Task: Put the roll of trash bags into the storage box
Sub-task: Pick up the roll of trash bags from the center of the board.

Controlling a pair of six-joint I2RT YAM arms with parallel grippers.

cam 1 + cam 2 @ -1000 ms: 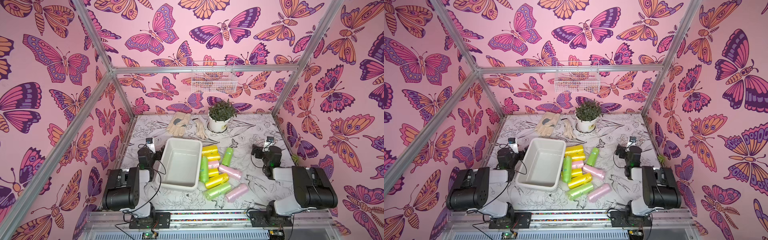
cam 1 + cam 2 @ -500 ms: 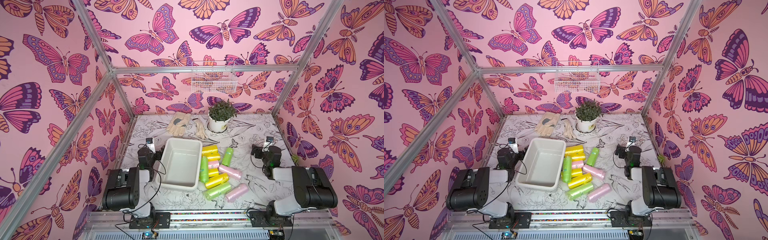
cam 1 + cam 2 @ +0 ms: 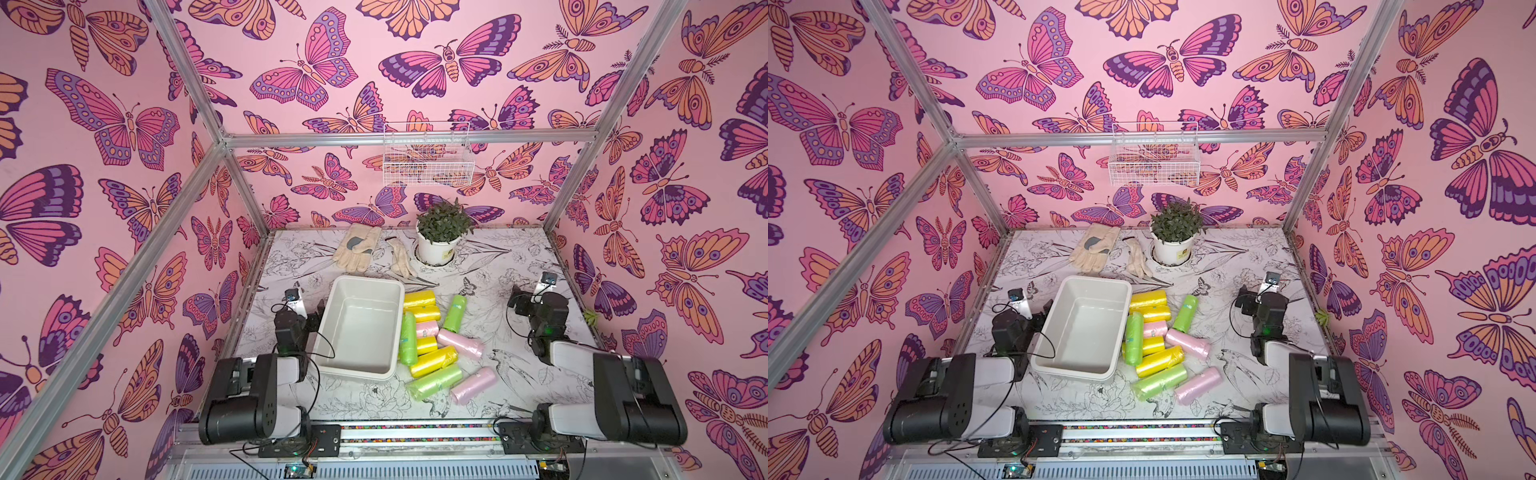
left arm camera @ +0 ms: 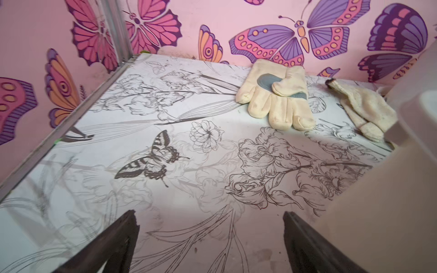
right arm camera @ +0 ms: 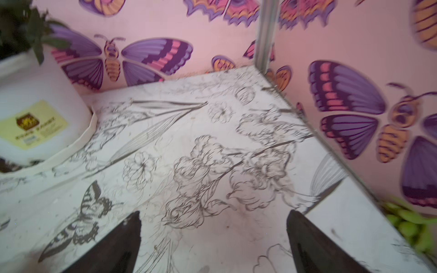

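Observation:
The storage box [image 3: 360, 332] [image 3: 1084, 330], an off-white tub, stands empty left of centre on the flower-print table. Several rolls of trash bags lie loose against its right side: yellow [image 3: 419, 300] [image 3: 1147, 300], green [image 3: 454, 311] [image 3: 1185, 312] and pink [image 3: 461, 344] [image 3: 1187, 344]. My left gripper [image 3: 318, 309] [image 3: 1045, 311] [image 4: 210, 214] hovers above the table beside the box's left wall [image 4: 390, 201], open, with only table between its fingers. At the right side my right gripper [image 3: 516, 298] [image 3: 1243, 300] [image 5: 214, 214] is open and empty, well away from the rolls. Neither wrist view shows a roll.
Two cream work gloves [image 3: 357, 248] [image 3: 402, 259] [image 4: 276, 99] lie behind the box. A potted plant [image 3: 439, 239] [image 5: 35, 113] stands at the back, under a white wire basket [image 3: 428, 160] on the wall. Metal frame posts and pink walls close in the table.

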